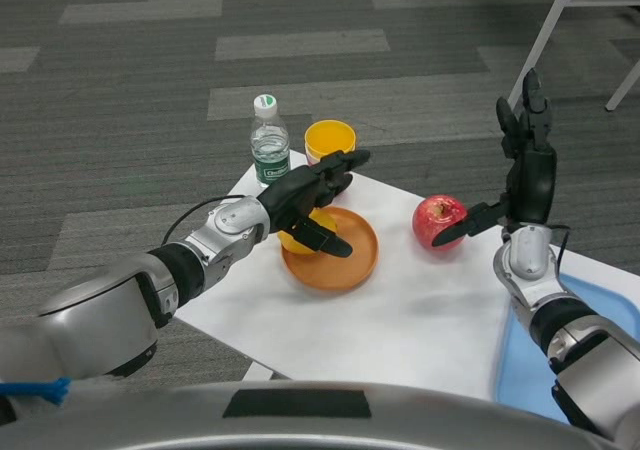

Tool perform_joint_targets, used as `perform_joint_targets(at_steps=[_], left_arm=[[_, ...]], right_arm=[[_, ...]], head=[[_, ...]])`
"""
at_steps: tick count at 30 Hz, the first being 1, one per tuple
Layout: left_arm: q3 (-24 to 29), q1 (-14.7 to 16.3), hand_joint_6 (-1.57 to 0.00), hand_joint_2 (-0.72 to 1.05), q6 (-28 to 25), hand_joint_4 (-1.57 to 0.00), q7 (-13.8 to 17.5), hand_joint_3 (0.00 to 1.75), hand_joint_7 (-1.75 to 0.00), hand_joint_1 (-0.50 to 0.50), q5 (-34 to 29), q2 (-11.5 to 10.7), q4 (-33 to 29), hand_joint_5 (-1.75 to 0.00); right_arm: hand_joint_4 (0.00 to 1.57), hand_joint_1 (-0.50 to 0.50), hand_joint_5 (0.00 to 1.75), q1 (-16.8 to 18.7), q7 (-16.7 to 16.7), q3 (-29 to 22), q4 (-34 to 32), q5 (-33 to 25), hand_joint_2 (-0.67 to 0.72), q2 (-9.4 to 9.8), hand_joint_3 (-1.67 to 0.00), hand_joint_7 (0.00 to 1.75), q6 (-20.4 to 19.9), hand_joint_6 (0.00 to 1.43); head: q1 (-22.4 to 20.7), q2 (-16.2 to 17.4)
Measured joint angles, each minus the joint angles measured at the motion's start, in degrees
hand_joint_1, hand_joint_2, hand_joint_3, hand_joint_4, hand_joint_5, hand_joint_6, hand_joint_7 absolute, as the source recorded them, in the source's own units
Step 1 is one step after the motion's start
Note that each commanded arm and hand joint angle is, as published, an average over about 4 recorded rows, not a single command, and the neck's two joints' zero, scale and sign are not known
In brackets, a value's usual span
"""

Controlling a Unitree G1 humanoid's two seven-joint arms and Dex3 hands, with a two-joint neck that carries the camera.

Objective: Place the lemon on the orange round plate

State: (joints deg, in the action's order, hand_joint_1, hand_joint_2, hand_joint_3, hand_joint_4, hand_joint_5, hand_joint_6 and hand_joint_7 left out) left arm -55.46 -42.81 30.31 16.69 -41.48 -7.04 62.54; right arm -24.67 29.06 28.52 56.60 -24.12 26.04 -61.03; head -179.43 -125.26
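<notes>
We have our left hand (312,202) over the orange round plate (335,262), which lies near the table's (400,320) left edge, and the lemon (296,236) shows only as a yellow patch under the fingers, at the plate's left rim. The hand looks open above the lemon, one finger reaching out over the plate, yet we cannot tell whether the fruit already rests on the plate or hangs just above it. Our right hand (520,170) is raised upright near the right edge, fingers spread and holding nothing, just beside the red apple (438,220). A water bottle (268,140) and a yellow cup (330,140) stand at the far corner, close behind our left hand. The risk we judge greatest is a release too near the rim: the lemon could roll off the left edge of the plate and onto the table. Withdrawing backward carelessly could also knock the cup or bottle.
</notes>
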Motion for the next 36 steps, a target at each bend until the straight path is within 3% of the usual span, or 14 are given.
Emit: perform_joint_targets(at_steps=[3, 6, 8, 10, 13, 23, 30, 33, 36], left_arm=[[2.7, 2.6, 0.0, 0.38, 0.9, 0.0, 0.8, 0.09, -0.14, 0.5, -0.2, -1.1, -4.1, 0.0], [4.3, 4.7, 0.0, 0.41, 1.0, 0.0, 1.6, 0.09, -0.14, 0.5, -1.3, -2.3, -8.1, 0.0], [5.7, 6.2, 0.0, 0.56, 1.0, 0.0, 1.9, 0.09, -0.14, 0.5, -2.5, -2.8, -10.6, 0.0], [7.6, 7.9, -0.01, 0.83, 1.1, 0.0, 2.1, 0.09, -0.14, 0.5, -3.1, -3.1, -13.2, 0.0], [10.3, 10.2, -0.01, 1.05, 1.1, 0.0, 2.5, 0.09, -0.14, 0.5, -4.0, -3.4, -16.8, 0.0], [16.7, 13.7, 0.0, 0.96, 1.2, 0.0, 5.0, 0.35, -0.07, 0.5, -6.1, -4.6, -24.2, 0.0], [20.2, 15.7, 0.0, 0.96, 1.3, 0.0, 5.1, 0.26, -0.07, 0.5, -5.4, -4.9, -26.5, 0.0], [19.9, 16.8, 0.0, 1.05, 1.7, 0.0, 5.0, 0.11, -0.07, 0.5, -11.0, -5.0, -28.1, 0.0], [18.9, 17.3, 0.0, 0.96, 3.1, 0.0, 4.8, 0.09, -0.07, 0.5, -17.1, -5.1, -29.0, 0.0]], right_arm=[[0.71, -0.25, 0.0, -0.1, 0.0, -0.1, -0.1, 0.0, 0.72, -0.12, 0.0, 0.0, 0.0, 0.0], [0.71, -0.25, 0.0, -0.2, 0.0, -0.2, -0.1, 0.0, 0.72, -0.17, 0.0, 0.0, 0.0, 0.0], [0.71, -0.25, 0.0, -0.2, 0.0, -0.2, -0.1, 0.0, 0.72, -0.2, 0.0, 0.0, 0.0, 0.0], [0.71, -0.25, 0.0, -0.2, 0.0, -0.2, -0.1, 0.0, 0.72, -0.23, 0.0, 0.0, 0.0, 0.0], [0.71, -0.25, 0.0, -0.3, 0.0, -0.2, 0.0, 0.0, 0.72, -0.25, 0.0, 0.0, -0.1, 0.0], [0.71, -0.25, 0.0, -0.4, 0.0, -0.2, 0.3, 0.0, 0.72, -0.26, 0.0, 0.0, -0.1, 0.0], [0.71, -0.25, 0.0, -0.4, 0.0, -0.3, 0.2, 0.0, 0.72, -0.26, 0.0, 0.0, -0.1, 0.0], [0.69, -0.25, 0.0, -0.4, 0.0, -0.3, 0.1, 0.0, 0.72, -0.26, 0.0, 0.0, -0.1, 0.0], [0.69, -0.25, 0.0, -0.4, 0.0, -0.3, 0.1, 0.0, 0.72, -0.26, 0.0, 0.0, -0.1, 0.0]], head=[[0.0, -0.1], [-0.2, -0.4], [-0.3, -0.5], [-0.4, -0.6], [-0.6, -0.8], [-0.9, -1.0], [-1.8, -1.2], [-2.3, -1.3], [-3.1, -1.4]])
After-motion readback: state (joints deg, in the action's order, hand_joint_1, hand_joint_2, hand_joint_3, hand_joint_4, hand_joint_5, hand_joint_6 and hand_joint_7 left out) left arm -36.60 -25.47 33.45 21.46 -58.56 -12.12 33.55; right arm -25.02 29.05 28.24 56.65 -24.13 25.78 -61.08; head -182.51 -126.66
